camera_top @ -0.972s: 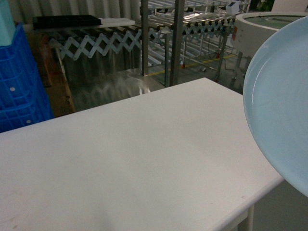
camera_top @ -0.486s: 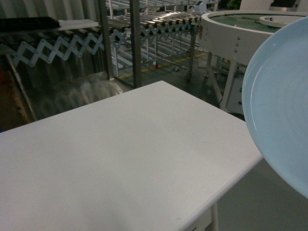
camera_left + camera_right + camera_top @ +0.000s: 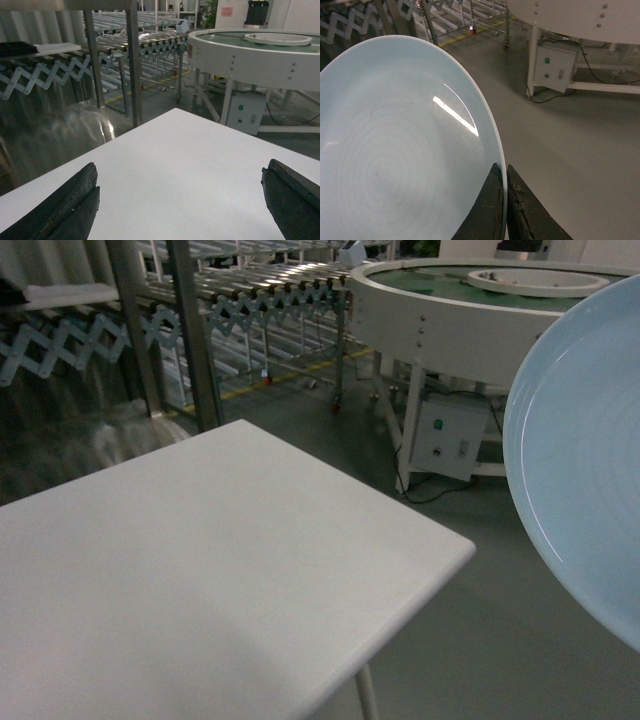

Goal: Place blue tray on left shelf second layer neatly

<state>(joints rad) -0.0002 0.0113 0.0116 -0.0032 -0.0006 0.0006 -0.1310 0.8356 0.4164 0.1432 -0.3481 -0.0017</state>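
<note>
The pale blue tray [image 3: 590, 460] fills the right edge of the head view, tilted up on its side. In the right wrist view the blue tray [image 3: 395, 140] is held at its rim, and my right gripper [image 3: 501, 167] is shut on that rim, one finger on each face. My left gripper [image 3: 180, 167] is open over the white table [image 3: 190, 150], nothing between its fingers [image 3: 70, 200]. Flat steel uprights of the left shelf [image 3: 195, 340] stand behind the table's far edge; the left shelf [image 3: 132, 60] shows one rail at the top and a shiny steel layer just behind the table.
The white table [image 3: 200, 570] ends at a corner in mid view, with grey floor [image 3: 470, 640] beyond. A round white turntable [image 3: 450, 310] on legs with a control box [image 3: 445, 435] stands at the back right. A grey roller conveyor [image 3: 270, 295] runs behind the uprights.
The head view has swung right: table, uprights and conveyor slid left, blue crates left the view, and the round turntable came further into view. The tray keeps its place at the right edge.
</note>
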